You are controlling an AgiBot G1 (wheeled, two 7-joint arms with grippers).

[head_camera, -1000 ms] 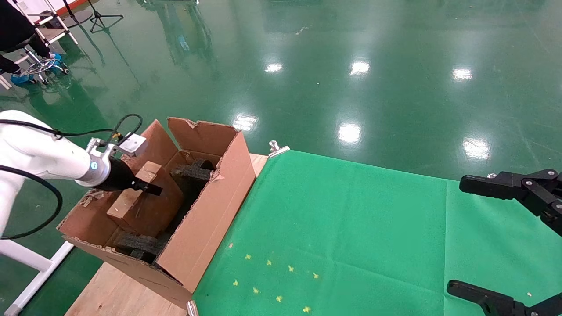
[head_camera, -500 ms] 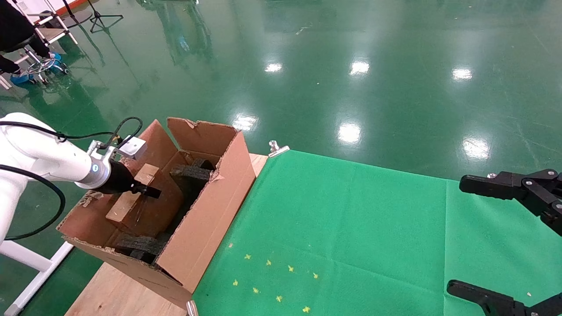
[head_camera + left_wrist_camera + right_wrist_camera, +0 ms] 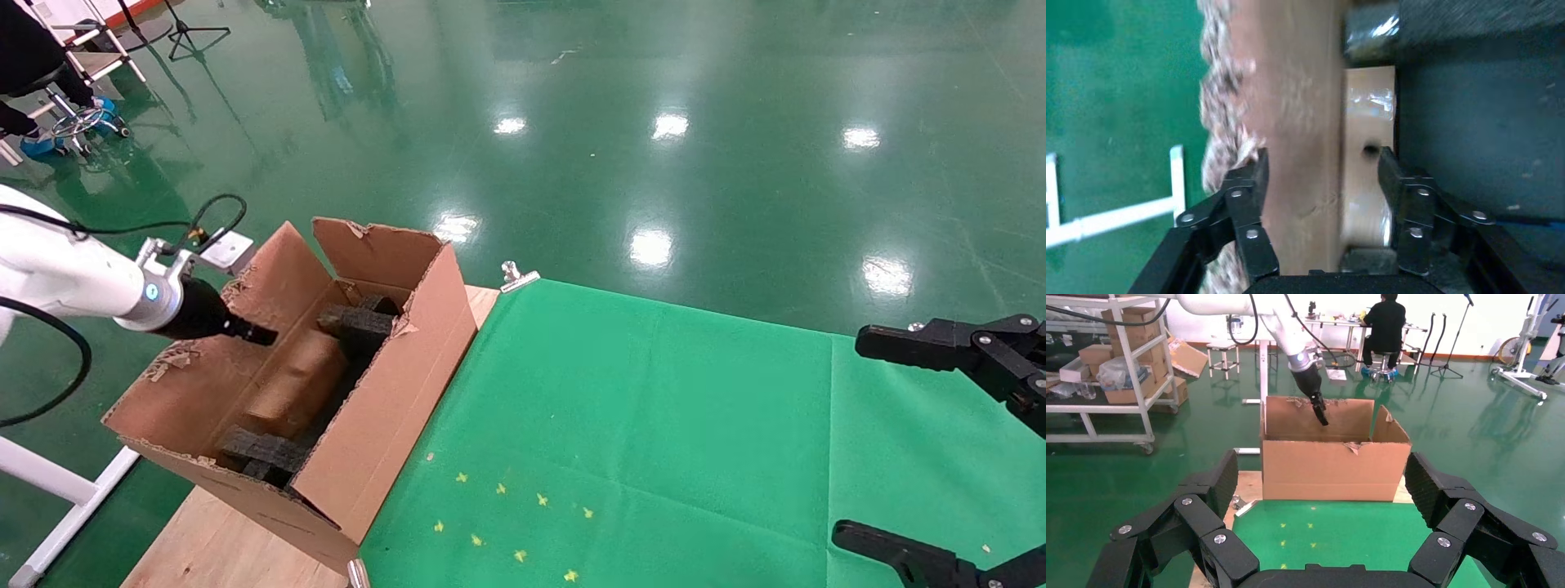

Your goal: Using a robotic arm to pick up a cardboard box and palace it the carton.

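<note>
carton (image 3: pixel 384 408) at desk (image 3: pixel 221 555) edge, cardboard box (image 3: pixel 290 392) inside | left gripper (image 3: pixel 1321 184) above flap, jaws open, empty | right gripper (image 3: pixel 1318 496) parked, jaws open

Carton (image 3: pixel 384 392): on the wooden table (image 3: pixel 212 547), at 9 o'clock of the cloth (image 3: pixel 654 425). Cardboard box (image 3: pixel 294 392): inside the carton, between foam block (image 3: pixel 355 320) at its 12 o'clock and foam block (image 3: pixel 261 453) at its 6 o'clock. Left gripper (image 3: pixel 253 333): over the carton's 9 o'clock flap. Right gripper (image 3: pixel 923 441): at 3 o'clock, over the cloth's edge, well apart from the carton.
</note>
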